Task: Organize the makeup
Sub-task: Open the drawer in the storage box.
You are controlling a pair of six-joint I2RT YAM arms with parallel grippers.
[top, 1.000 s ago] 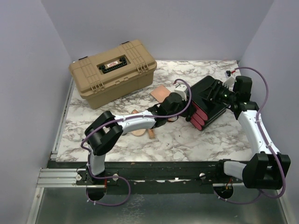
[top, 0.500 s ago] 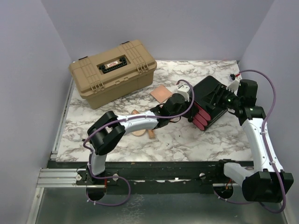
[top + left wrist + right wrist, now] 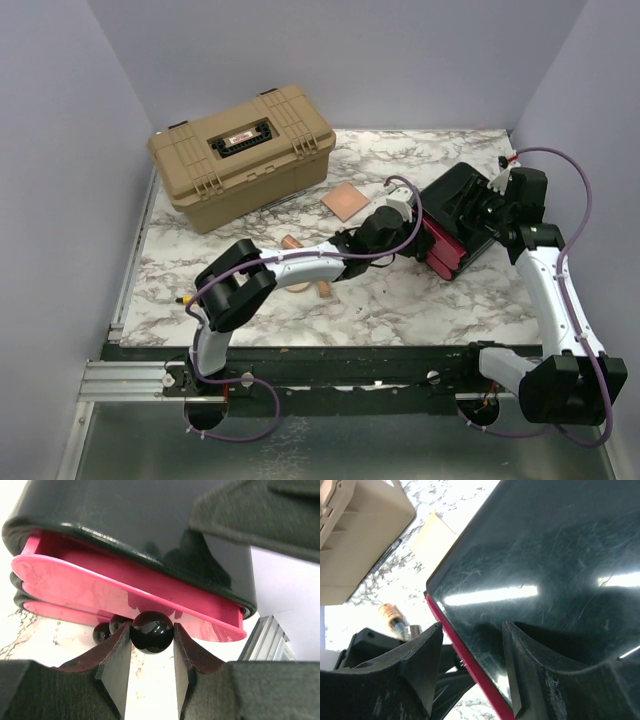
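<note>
Makeup lies loose mid-way across the worktop [image 3: 420,305]. A flat square compact [image 3: 347,200] sits toward the far edge, just beside a tan case [image 3: 240,150]. One copper lipstick tube [image 3: 290,242] is nearer in. A 2nd tube [image 3: 323,289] and a round peach compact [image 3: 297,286] sit partly under the left arm, toward the near edge. By the worktop's right edge stands a black box [image 3: 455,195] w/ pink drawers [image 3: 100,587]. The left hand [image 3: 152,642] is clamped on the black round knob [image 3: 152,631] of the top drawer, which juts from the box front. The right hand [image 3: 472,650] is over the box lid at its far side, fingers spread, nothing between them.
</note>
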